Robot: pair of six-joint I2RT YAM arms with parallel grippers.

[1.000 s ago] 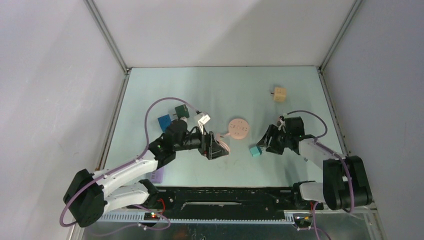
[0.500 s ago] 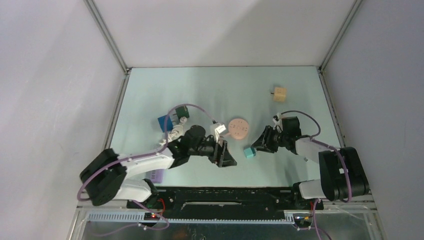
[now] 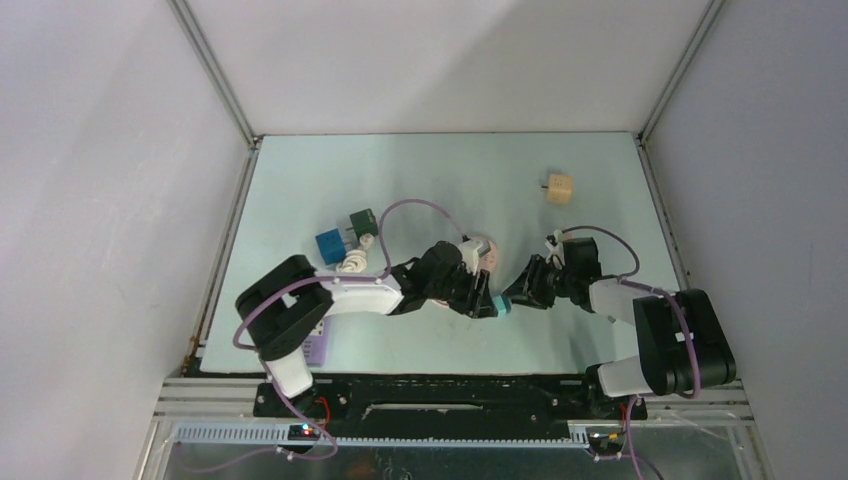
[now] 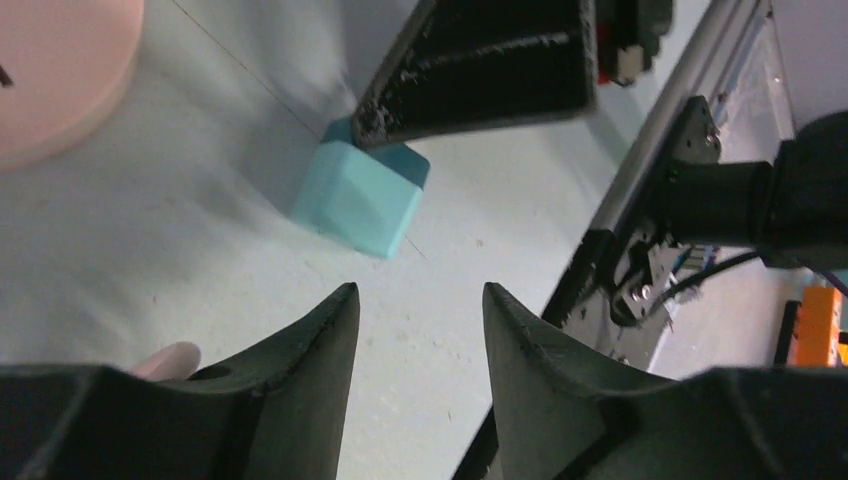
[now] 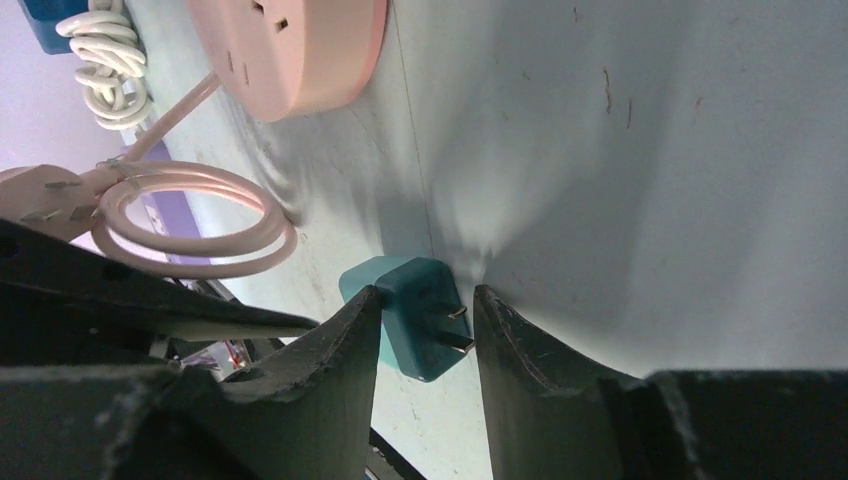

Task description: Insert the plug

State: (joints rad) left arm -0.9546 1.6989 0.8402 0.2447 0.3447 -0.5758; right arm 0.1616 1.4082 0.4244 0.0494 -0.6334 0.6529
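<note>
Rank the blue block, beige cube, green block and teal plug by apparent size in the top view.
1. blue block and beige cube: too alike to separate.
2. green block: slightly smaller.
3. teal plug: smallest as it shows, but it is partly hidden, so this is unsure.

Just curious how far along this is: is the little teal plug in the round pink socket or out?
Out. The teal plug lies on the table, its prongs bare, apart from the pink socket.
</note>
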